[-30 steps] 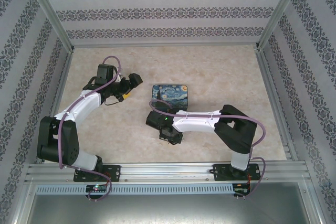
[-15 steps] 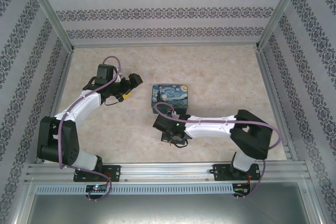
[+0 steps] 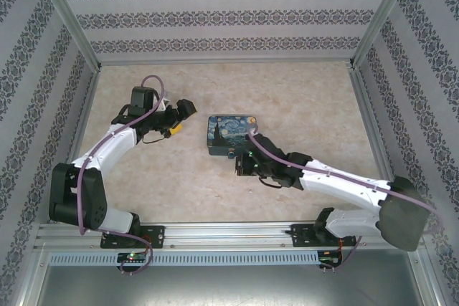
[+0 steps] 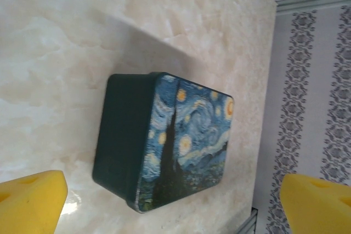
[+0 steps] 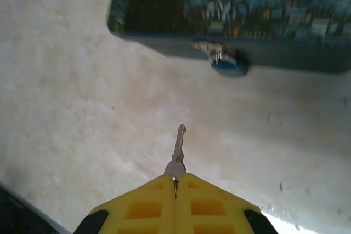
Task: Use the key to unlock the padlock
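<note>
At the near edge of the right wrist view, the right end effector is seen with its two yellow pads pressed together on the head of the key. The slim silvery blade sticks out ahead of the pads, above the pale marbled desk. Beyond the key tip, across a gap of bare desk and a little to the right, the padlock is found: a small blue body with a silvery shackle, hung on the near side wall of a dark box with a painted night-sky lid. The padlock is slightly blurred, and key and padlock are not touching. From the top view, the right end effector is placed just in front of the box, near the middle of the desk. To the left of the box and apart from it, the left end effector is held wide open, its pads far apart with nothing gripped between them.
</note>
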Available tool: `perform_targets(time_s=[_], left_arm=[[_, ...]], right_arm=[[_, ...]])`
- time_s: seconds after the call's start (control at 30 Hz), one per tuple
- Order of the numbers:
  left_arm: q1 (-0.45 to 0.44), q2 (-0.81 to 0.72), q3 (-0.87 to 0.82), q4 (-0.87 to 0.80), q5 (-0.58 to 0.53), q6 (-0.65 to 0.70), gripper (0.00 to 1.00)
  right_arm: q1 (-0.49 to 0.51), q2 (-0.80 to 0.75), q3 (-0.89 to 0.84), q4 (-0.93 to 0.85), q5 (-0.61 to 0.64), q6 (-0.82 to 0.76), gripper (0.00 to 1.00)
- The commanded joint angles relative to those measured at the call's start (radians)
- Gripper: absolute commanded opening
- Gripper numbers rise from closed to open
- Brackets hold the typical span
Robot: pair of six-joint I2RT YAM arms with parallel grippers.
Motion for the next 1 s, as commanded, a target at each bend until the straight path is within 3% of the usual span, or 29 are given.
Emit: perform_targets(time_s=[0.0, 0.13, 0.3, 0.67, 0.83, 0.97], left_arm=[[-0.015, -0.034, 0.006, 0.087, 0.073, -0.042, 1.00], [-0.069, -0.022, 0.017, 0.103, 0.080, -0.060, 1.00], [-0.139, 0.001, 0.021, 0.158, 0.067, -0.119, 0.98], [-0.251, -0.005, -0.129, 0.535, -0.082, -0.495, 0.91], [-0.276, 0.016, -0.145, 0.642, -0.121, -0.552, 0.85], [-0.299, 0.047, -0.145, 0.720, -0.134, -0.576, 0.75]], right_arm=[[-0.079, -0.072, -0.055, 0.139, -0.135, -0.150, 0.00], [-0.190, -0.106, -0.086, 0.203, -0.241, -0.168, 0.00], [-0.275, -0.099, -0.082, 0.214, -0.256, -0.108, 0.00], [-0.257, -0.037, -0.067, 0.301, -0.034, 0.303, 0.00], [-0.240, -0.019, -0.041, 0.296, 0.077, 0.488, 0.00], [-0.225, -0.011, -0.018, 0.282, 0.157, 0.635, 0.00]])
